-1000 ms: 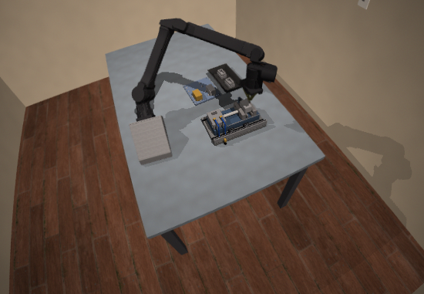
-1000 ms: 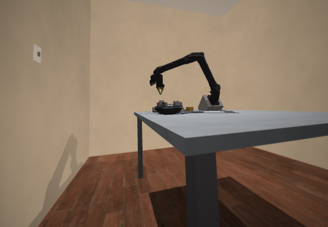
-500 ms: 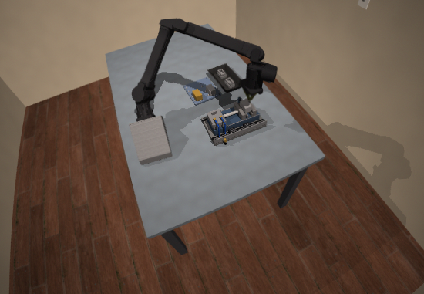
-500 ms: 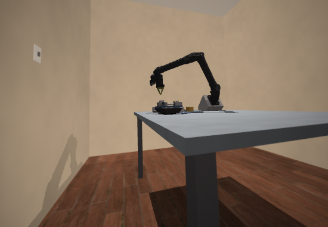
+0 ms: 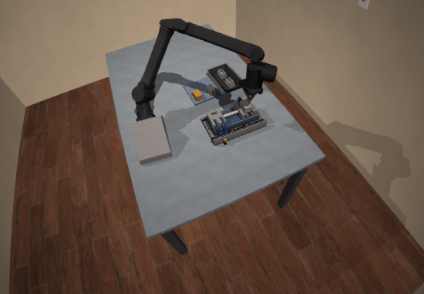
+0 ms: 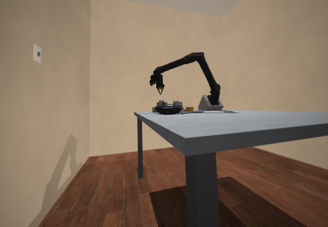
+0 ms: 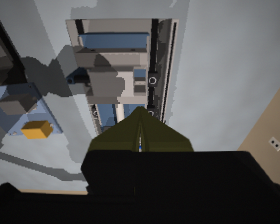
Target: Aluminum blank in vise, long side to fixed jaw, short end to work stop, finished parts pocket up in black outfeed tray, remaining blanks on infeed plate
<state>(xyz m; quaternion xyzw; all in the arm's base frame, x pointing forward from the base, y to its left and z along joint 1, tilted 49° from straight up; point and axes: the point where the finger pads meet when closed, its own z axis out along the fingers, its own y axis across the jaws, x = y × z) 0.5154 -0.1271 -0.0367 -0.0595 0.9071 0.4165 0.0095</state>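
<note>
The vise (image 5: 233, 119) stands at the table's right middle, with blue hoses on its near-left jaw (image 5: 217, 119) and the fixed jaw (image 5: 248, 109) at its far-right end. A gray block (image 7: 106, 82) lies between the jaws by the fixed jaw; I cannot tell how it is seated. My gripper (image 5: 250, 97) hangs above the fixed-jaw end, shut and empty; its olive fingers (image 7: 141, 136) meet in a point. The black outfeed tray (image 5: 225, 77) holds two pocketed parts. The blue infeed plate (image 5: 200, 90) holds a yellow brass blank (image 5: 197, 94) and a gray blank (image 5: 210, 89).
A ribbed gray box (image 5: 150, 139) sits by the arm's base at the table's left. The table's right edge runs close behind the tray and vise. In the exterior view the gripper (image 6: 160, 91) is well above the vise (image 6: 168, 105).
</note>
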